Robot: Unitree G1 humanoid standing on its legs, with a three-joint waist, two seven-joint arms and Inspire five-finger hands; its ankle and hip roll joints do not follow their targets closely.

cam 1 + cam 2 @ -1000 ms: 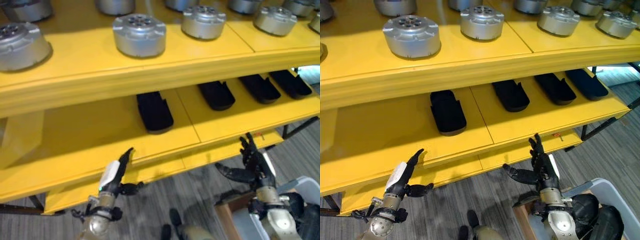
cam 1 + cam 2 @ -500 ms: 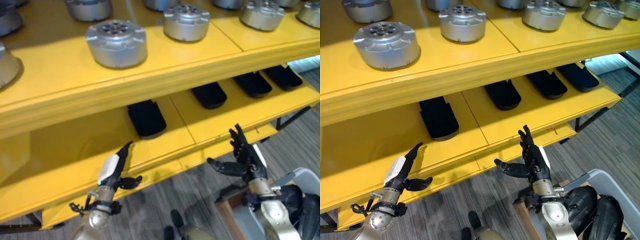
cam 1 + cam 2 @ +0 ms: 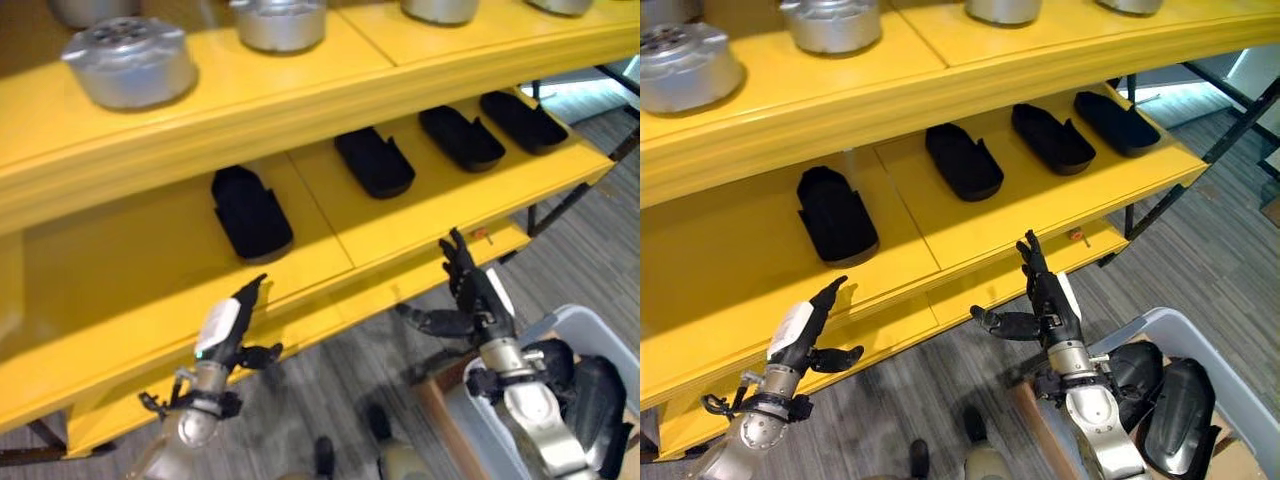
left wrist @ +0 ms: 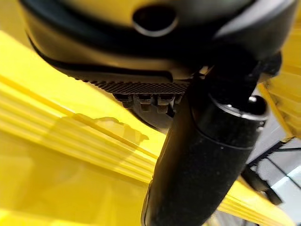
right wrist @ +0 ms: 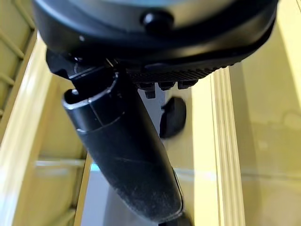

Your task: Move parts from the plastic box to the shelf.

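Parts of black moulded plastic lie in the grey plastic box [image 3: 1220, 375], just below and right of the yellow shelf [image 3: 980, 225]; two rounded black pieces [image 3: 1175, 405] show inside it, close together toward its far end. On the shelf's lower board four more flat black parts lie in a row, well apart: one [image 3: 835, 215] toward the left, one [image 3: 962, 160] near the middle, and two [image 3: 1052, 138] [image 3: 1115, 122] further right. The shelf's upper board carries round silver metal housings [image 3: 130, 65], one beside another [image 3: 830, 22]. The right hand [image 3: 1045, 305] hangs in front of the shelf's lower front edge, between that edge and the box, fingers straight and spread upward, thumb out to the side, holding nothing. The left hand [image 3: 800, 340], with a white cover on its back, is raised before the shelf's front edge further left, fingers straight, thumb apart, also empty. Grey striped carpet [image 3: 1200, 230] runs beneath the shelf.
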